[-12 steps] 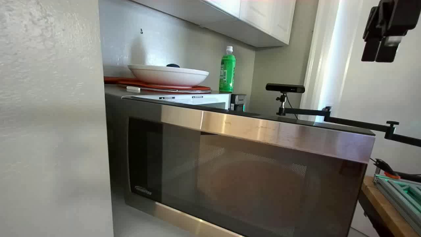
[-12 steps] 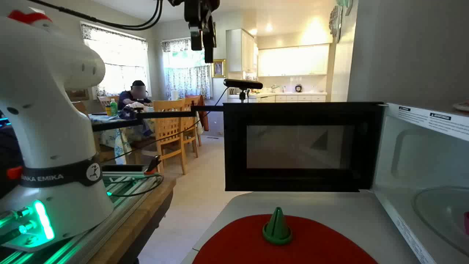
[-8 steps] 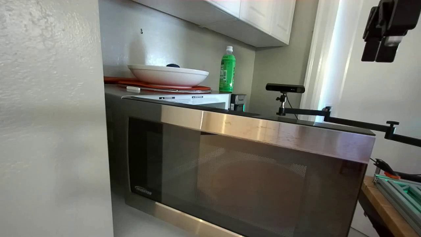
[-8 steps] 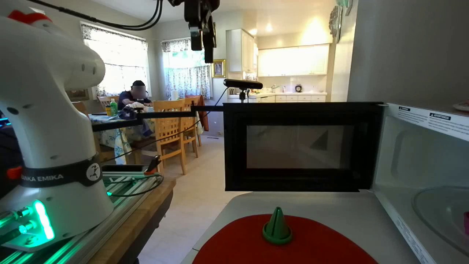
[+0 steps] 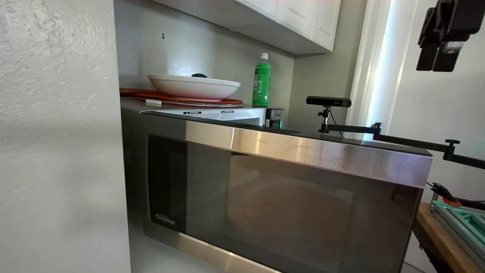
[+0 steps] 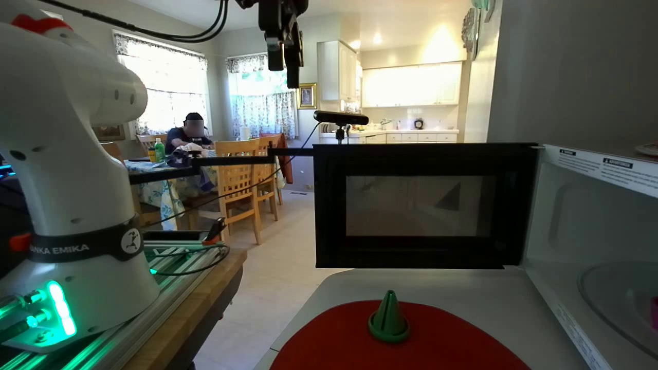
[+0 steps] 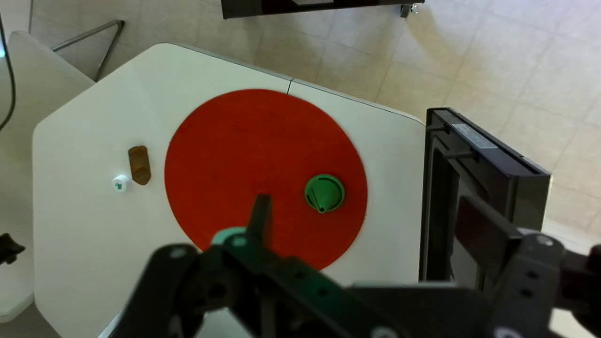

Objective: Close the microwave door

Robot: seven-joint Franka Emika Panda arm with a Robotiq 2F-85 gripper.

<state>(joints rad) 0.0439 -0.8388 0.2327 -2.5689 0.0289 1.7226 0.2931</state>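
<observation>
The microwave door (image 6: 425,205) stands open, its black inner side filling the middle of the frame in an exterior view; the microwave (image 6: 576,216), at the right, runs out past the edge, as does a magenta thing (image 6: 654,312) inside it, too little shown to name. In an exterior view the gripper (image 5: 434,69) hangs at the upper right, top cropped and apart from the door, whose steel-framed front spreads across the lower half, cut off at the bottom and hiding most of the microwave. The wrist view shows the jaws blurred but wide apart, one overlapping the door at the right, the other covering part of a red mat (image 7: 253,141). On the tabletop (image 7: 89,230) at the left, a brown thing (image 7: 139,165) is hard to identify
</observation>
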